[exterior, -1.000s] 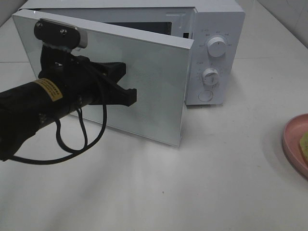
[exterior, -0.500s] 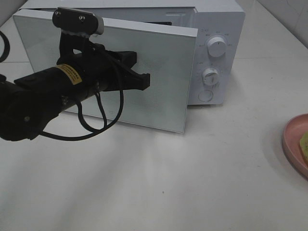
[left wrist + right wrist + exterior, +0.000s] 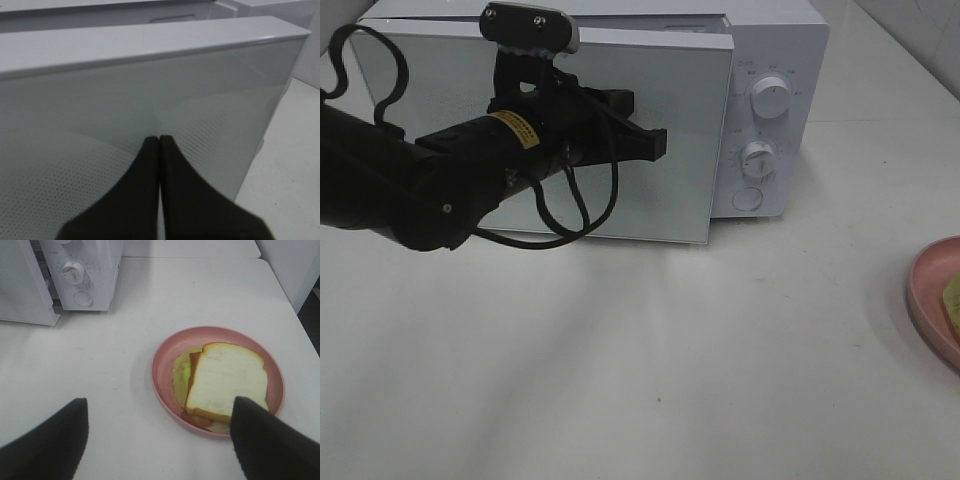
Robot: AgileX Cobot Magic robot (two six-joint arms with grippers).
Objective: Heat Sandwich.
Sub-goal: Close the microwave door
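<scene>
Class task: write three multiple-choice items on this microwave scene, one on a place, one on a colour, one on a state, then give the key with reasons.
1. Where is the sandwich?
A. inside the microwave
B. on a plate
C. in a gripper

2. What colour is the plate?
A. pink
B. blue
C. white

3. How does the left gripper stand?
A. open
B. shut on the sandwich
C. shut, empty

Key:
1 B, it lies on the plate on the table.
2 A, the rim is pink.
3 C, its fingers meet against the microwave door.
</scene>
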